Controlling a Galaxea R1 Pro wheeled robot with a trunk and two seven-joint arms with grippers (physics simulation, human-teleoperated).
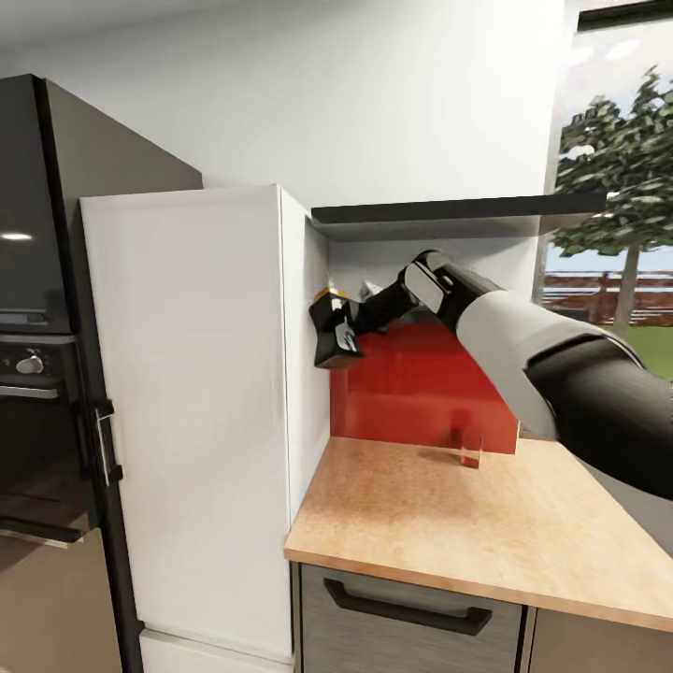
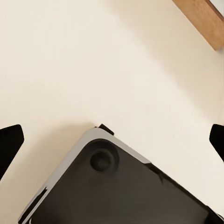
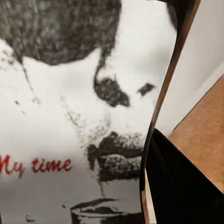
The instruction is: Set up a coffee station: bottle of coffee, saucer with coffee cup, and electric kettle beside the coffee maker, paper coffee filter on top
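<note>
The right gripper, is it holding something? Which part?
Yes. The right gripper looks shut on the bottle of coffee, clasping its labelled body below the yellow lid. The left gripper is open and empty.

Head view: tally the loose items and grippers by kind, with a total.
bottle of coffee (yellow lid, at the right gripper's jaws): 1
small red container on the kitchen countertop: 1
right gripper: 1
Total: 3
</note>
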